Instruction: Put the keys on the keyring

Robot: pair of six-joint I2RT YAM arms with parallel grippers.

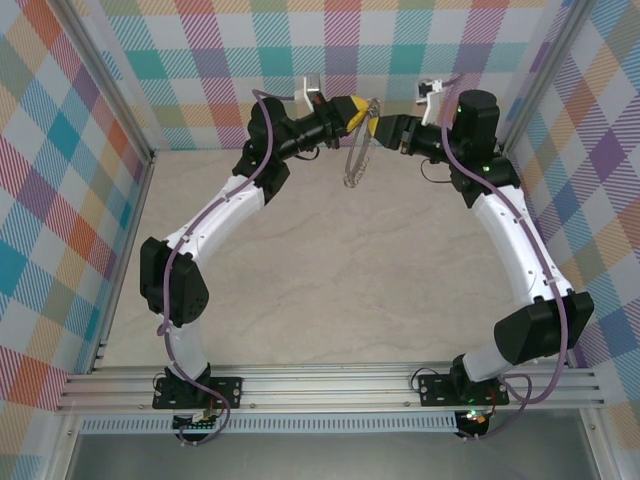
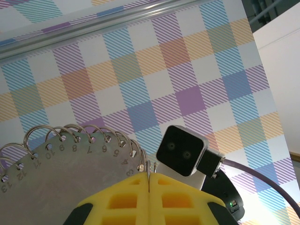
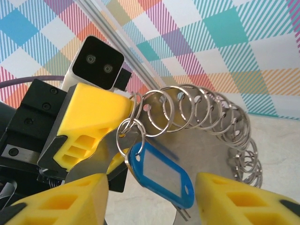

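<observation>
The keyring (image 2: 56, 178) is a round grey metal plate with numbered holes and several wire rings along its rim. My left gripper (image 2: 149, 180) is shut on its edge and holds it up in the air (image 1: 357, 160). In the right wrist view the keyring (image 3: 206, 150) stands upright behind a blue key (image 3: 161, 176) tag, which hangs from a small split ring (image 3: 131, 136) linked into the rim rings. My right gripper (image 3: 154, 201) is open, one yellow finger on each side of the tag, with a gap on both sides. In the top view the left gripper (image 1: 352, 110) and the right gripper (image 1: 378, 128) meet at the back.
Checked fabric walls (image 1: 60, 200) close in the back and both sides. The beige tabletop (image 1: 350, 290) lies below the raised arms. Aluminium rails (image 1: 330, 385) run along the near edge. The right wrist camera (image 2: 180, 150) sits close to the left fingers.
</observation>
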